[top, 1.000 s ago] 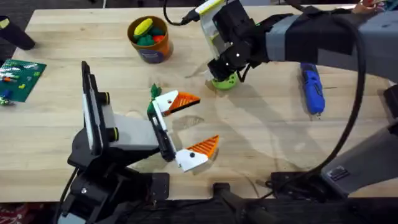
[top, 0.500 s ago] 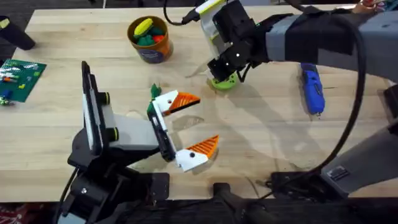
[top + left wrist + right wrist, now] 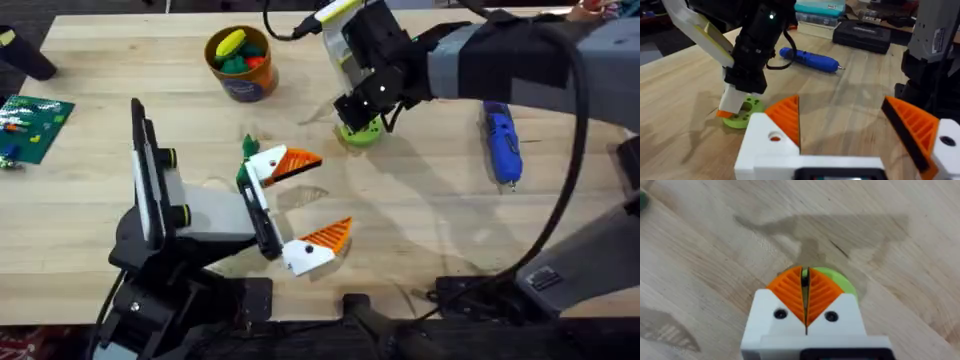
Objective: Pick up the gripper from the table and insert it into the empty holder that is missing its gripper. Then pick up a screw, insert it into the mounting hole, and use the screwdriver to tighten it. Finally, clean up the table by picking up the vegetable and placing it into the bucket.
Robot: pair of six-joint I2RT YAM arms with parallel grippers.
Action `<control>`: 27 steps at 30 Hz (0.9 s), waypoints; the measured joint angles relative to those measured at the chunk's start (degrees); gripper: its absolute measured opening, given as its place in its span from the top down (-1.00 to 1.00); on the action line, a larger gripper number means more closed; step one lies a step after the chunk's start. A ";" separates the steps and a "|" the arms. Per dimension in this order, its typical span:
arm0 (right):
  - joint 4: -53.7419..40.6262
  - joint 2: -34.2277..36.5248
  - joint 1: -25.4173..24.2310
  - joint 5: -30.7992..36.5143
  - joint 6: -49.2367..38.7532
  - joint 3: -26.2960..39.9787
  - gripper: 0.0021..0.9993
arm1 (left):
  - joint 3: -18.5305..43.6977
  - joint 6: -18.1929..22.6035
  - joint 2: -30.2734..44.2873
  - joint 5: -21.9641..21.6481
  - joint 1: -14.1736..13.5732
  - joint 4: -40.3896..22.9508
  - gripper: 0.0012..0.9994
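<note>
**Right claw pinching the green round piece, bucket waiting at the far left**

The right claw (image 3: 805, 297) is reaching across the far middle of the desk (image 3: 420, 210), and its orange ribbed pads (image 3: 790, 292) are sitting pressed almost together, with the lime-green round piece showing just behind them. In the left wrist view the round piece is resting flat on the wood, with the tip of that claw touching its top. It appears to be pinching a thin rim of the piece, though the contact itself is hidden.

The bucket (image 3: 243, 82), orange with a dark blue band, is standing upright on the far left part of the desk, well apart from the round piece. It is holding a yellow piece (image 3: 231, 43) on top and a dark green piece (image 3: 236, 64) under it.

The left claw (image 3: 297, 205) is hovering near the middle of the desk with its fingers spread wide, gripping nothing.

The screwdriver (image 3: 501, 142) is lying flat on the right side of the desk, its metal tip pointing toward the near edge.

A green circuit board (image 3: 32, 125) is lying at the far left edge.
</note>
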 joint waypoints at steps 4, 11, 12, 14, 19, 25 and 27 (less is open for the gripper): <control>-1.98 -1.02 0.00 -0.02 0.20 0.29 0.99 | 0.00 0.00 0.00 0.00 0.00 0.00 -0.98; -4.56 -6.31 0.00 -0.02 3.57 0.78 0.99 | 0.00 0.00 -0.02 0.00 0.00 0.00 -0.98; -5.02 -6.87 0.00 -0.02 4.43 0.96 0.99 | 0.00 0.00 0.00 0.00 0.00 0.00 -0.98; -6.13 -7.67 0.00 -0.02 5.93 1.18 0.99 | 0.00 0.00 -0.02 0.00 0.00 0.00 -0.98; -8.88 -8.07 0.00 -0.04 7.62 1.40 0.99 | 0.00 0.00 0.00 0.00 0.00 0.00 -0.98; -11.98 -9.00 0.11 -0.24 7.74 4.29 0.99 | 0.00 0.00 0.00 0.00 0.00 0.00 -0.98; -12.80 -9.70 0.27 -0.24 7.74 5.67 0.99 | 0.00 0.00 0.00 0.00 0.00 0.00 -0.98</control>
